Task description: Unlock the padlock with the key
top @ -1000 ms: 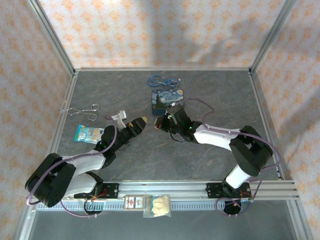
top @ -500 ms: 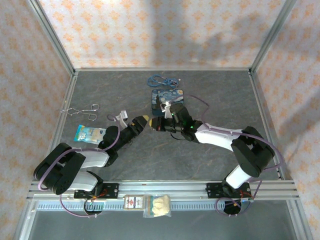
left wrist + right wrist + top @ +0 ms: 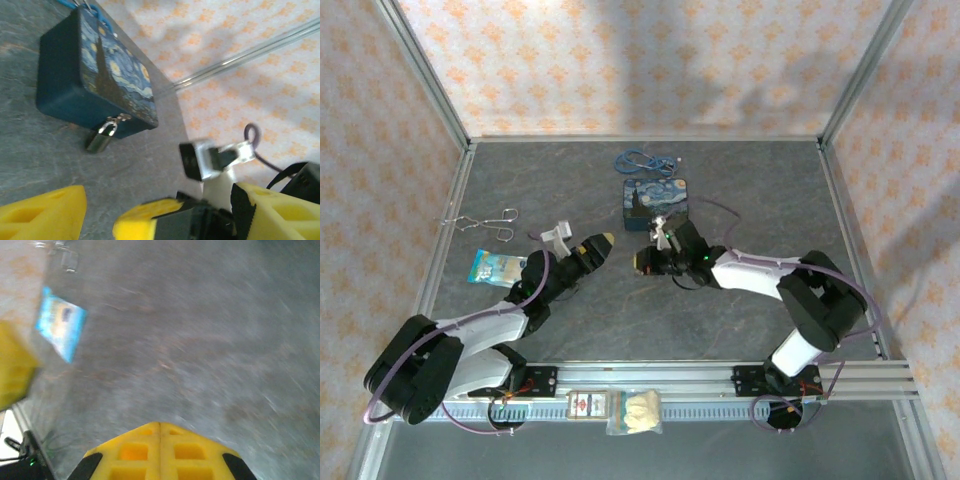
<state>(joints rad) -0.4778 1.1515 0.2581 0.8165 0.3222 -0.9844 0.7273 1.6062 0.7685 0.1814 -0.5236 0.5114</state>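
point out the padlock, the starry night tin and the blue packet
padlock (image 3: 101,137), left wrist view, on its metal body
starry night tin (image 3: 117,75), left wrist view, on its painted lid
blue packet (image 3: 492,267), top external view, on its middle

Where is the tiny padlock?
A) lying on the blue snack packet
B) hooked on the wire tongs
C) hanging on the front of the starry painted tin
C: the padlock hangs from the clasp on the front wall of the Starry Night tin.
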